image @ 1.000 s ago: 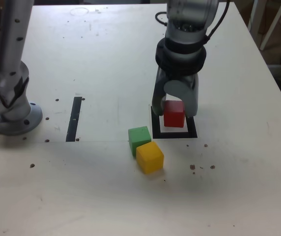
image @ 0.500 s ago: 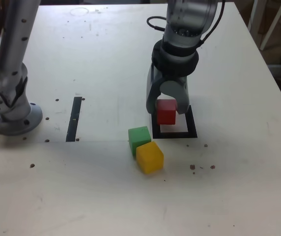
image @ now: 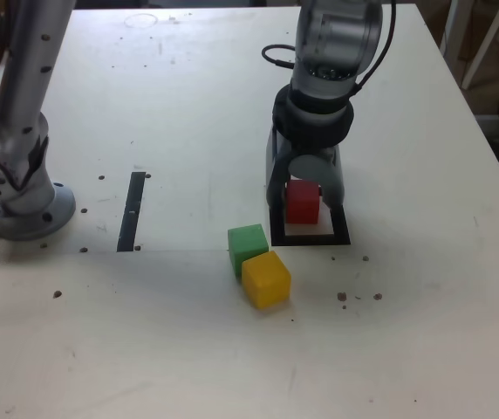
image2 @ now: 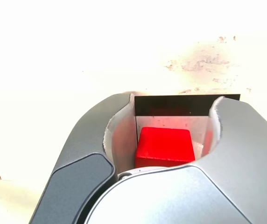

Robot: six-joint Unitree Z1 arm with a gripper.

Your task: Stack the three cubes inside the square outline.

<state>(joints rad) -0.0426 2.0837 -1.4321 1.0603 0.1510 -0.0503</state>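
The pincer [image: 304, 194] points downward, straddling the red cube [image: 302, 202].

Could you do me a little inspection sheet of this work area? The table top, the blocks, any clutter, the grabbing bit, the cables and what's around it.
Surface: pale table top with dark specks and scuffs.
Square outline: black frame, white centre; a straight black strip lies apart from it.
Red cube: at the square outline, between the jaws.
Green cube: outside the outline, beside the yellow cube.
Stack: not built.
Clutter: nothing seen near the cubes.
Gripper: jaws open, a gap showing on one side of the red cube.
Cables: dark cable looping at the arm's wrist.
Surroundings: pale furniture legs beyond the table, at the exterior view's upper right.
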